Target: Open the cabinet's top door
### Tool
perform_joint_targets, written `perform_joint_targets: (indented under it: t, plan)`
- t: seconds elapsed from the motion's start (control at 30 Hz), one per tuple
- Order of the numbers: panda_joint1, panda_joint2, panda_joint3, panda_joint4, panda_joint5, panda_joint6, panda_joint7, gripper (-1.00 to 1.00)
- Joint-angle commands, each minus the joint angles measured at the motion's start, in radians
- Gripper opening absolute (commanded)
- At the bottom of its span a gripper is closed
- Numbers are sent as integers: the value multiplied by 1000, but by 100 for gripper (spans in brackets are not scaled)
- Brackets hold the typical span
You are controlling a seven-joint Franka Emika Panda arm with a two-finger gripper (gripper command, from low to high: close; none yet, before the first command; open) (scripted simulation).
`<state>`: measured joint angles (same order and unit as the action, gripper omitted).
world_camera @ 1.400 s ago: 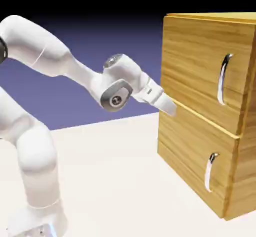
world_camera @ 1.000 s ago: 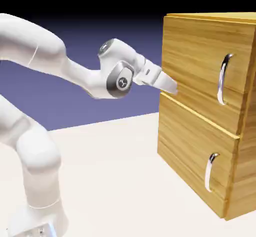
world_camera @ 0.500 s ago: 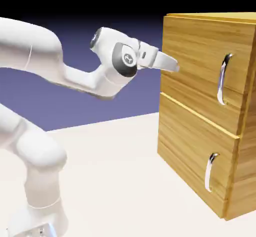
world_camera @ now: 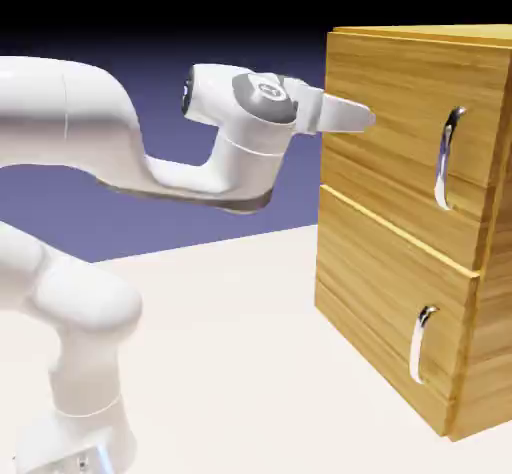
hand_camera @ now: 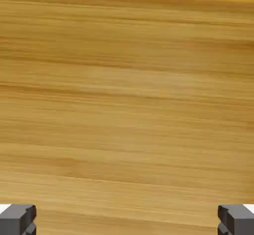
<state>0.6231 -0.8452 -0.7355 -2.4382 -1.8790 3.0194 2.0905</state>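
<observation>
The gripper (world_camera: pixel 372 119) is holding its jaws wide open, with just wood showing between them. It is pointing at the top door (world_camera: pixel 400 112), left of the long handle (world_camera: pixel 443 160) in the exterior view. The door is sitting shut, above the low door (world_camera: pixel 375 282). I can't tell if the tips are touching it.

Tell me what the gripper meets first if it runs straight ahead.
Likely the upper door's wood panel, away from its handle; how near it is, I can't tell.
</observation>
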Motion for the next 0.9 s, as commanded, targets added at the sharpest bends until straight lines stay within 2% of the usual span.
perform_joint_targets:
  t: [0.0, 0.73, 0.87]
  plan:
    - [14, -6, -17, 9, -44, 0, 31, 100]
    - [325, -146, -392, 198, -1000, -9, 718, 100]
    - [400, -127, -435, 251, -1011, -20, 724, 100]
